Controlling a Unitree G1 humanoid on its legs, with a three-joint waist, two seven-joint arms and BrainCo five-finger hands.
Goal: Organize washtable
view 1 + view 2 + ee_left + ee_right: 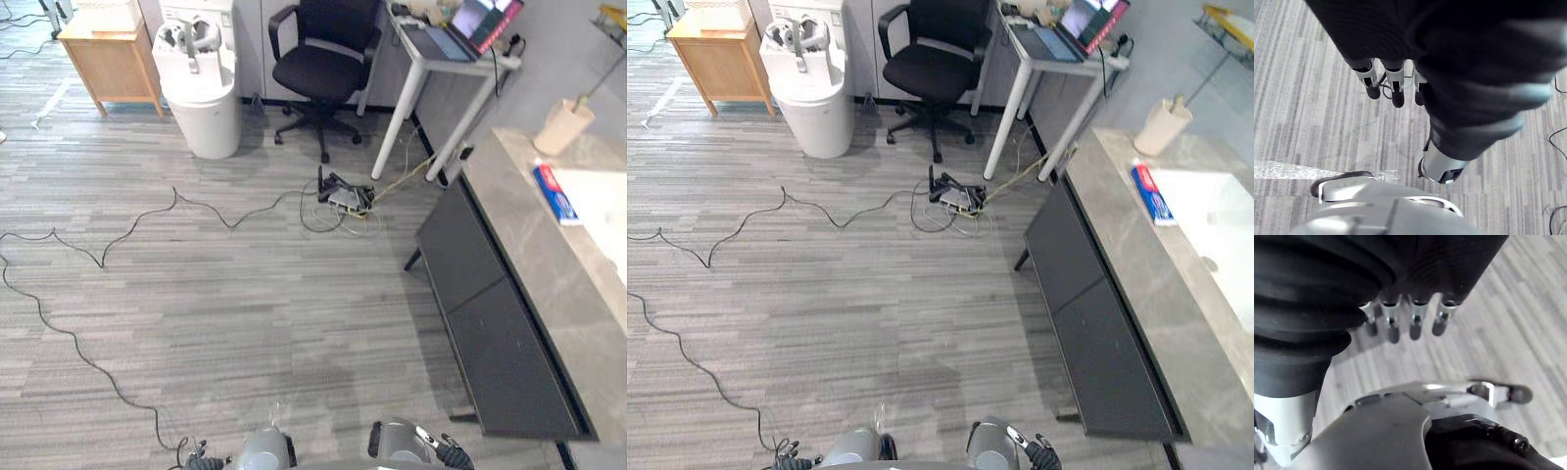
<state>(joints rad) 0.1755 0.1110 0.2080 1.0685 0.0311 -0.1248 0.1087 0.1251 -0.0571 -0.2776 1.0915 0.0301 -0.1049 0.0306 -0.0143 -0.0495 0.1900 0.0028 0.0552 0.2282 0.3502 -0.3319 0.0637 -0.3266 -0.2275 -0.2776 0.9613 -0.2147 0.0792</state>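
Along the right side of the left eye view stands the washtable (549,279), a grey stone counter over a dark cabinet front (500,338). A toothpaste tube (556,193) lies flat on the counter near its far end. A beige cup (563,125) stands upright beyond it at the far corner, with a thin stick leaning out of it. On the grey plank floor a black router (345,196) lies among loose cables.

From the right eye view, a white sink (1225,230) is set into the counter, and the tube lies just beside its far left corner. Well apart, across the floor, are a black office chair (931,54), a white toilet (813,93), a wooden cabinet (720,59) and a white desk carrying a laptop (1087,24).

Left wrist view: the left hand (1396,84) hangs over bare floor, fingers (1370,78) straight and relaxed, holding nothing.

Right wrist view: the right hand (1415,319) also hangs over the floor, fingers straight, thumb (1503,392) apart, empty.
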